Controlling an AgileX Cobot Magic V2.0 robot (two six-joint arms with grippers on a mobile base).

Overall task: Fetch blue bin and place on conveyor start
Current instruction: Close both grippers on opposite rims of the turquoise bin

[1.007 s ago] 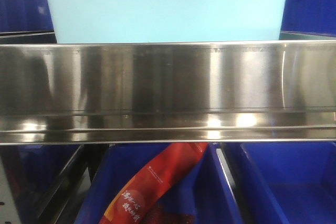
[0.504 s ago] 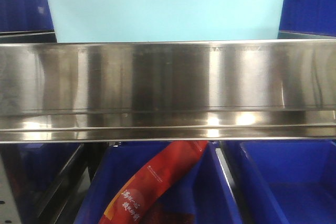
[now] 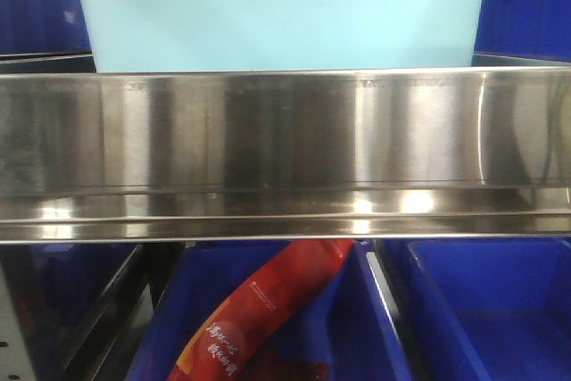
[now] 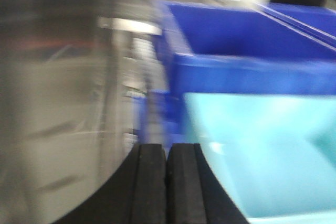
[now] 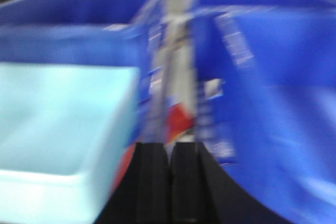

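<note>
Right of left pincer [image 4: 167,153], blue bin [image 4: 262,150]

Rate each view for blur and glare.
Front view: sharp, with bright glare patches on the steel shelf rail; the blue bin is evenly lit. Left wrist view: background smeared by blur, left gripper crisp. Right wrist view: heaviest blur, right gripper only slightly clearer.

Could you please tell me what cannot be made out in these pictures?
- Front view: the blue bin's base, hidden behind the steel shelf rail.
- Front view: the red packet's lower end, cut off by the bottom edge.
- Right wrist view: the dark blue bins' labels, motion-blurred.
- The conveyor start: in no view.
</note>
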